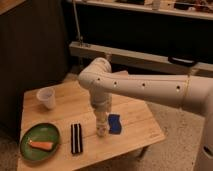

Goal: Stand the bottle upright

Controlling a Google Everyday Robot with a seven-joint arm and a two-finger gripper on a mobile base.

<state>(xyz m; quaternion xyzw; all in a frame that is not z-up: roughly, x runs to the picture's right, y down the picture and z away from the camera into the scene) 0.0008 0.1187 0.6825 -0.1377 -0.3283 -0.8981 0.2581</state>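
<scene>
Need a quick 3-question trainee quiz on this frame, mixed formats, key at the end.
1. True or false: the gripper is over the green plate.
2. What lies on the green plate? A) a blue block B) an orange carrot-like piece C) a cup
3. Fill in: the black striped bar lies between the green plate and the ____.

Key:
1. False. The gripper is over the wooden table, at the bottle, just left of the blue block.
2. B. The translucent cup stands apart, near the table's back left corner.
3. bottle
</scene>
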